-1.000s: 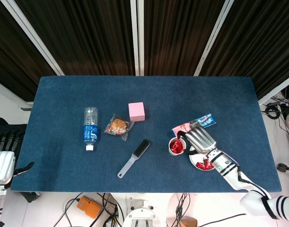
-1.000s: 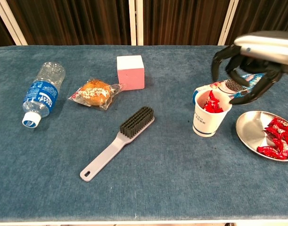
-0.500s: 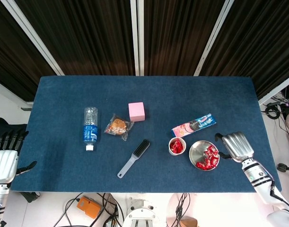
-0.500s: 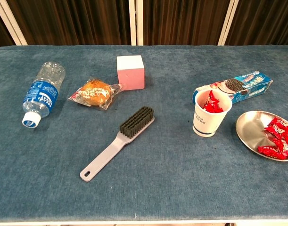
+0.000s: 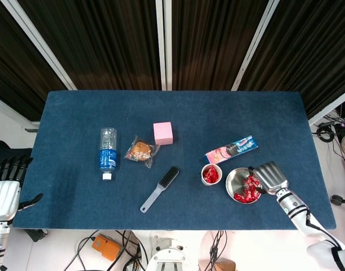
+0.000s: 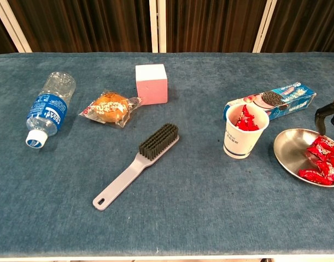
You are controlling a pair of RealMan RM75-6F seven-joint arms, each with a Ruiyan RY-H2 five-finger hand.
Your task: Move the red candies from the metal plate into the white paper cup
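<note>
Head view has my right hand [image 5: 269, 176] sitting at the 3 o'clock edge of the metal plate [image 5: 235, 179], fingers hanging over the red candies [image 5: 247, 189] piled on that side. Honestly can't tell if it's got one pinched or nothing at all; chest view only catches a dark fingertip [image 6: 326, 113] poking in at the frame edge. Left hand [image 5: 4, 189] is parked off the desk [image 5: 76, 141] at 9 o'clock, fingers apart, holding nothing.

White paper cup [image 6: 243, 131] stands just at 9 o'clock of the plate with some candies already in it. My worry: the plate is light and shallow, so a clumsy scoop could skid it into the cup and tip it. Also the wrappers look slippery, so a weak pinch might drop one on the way over.
</note>
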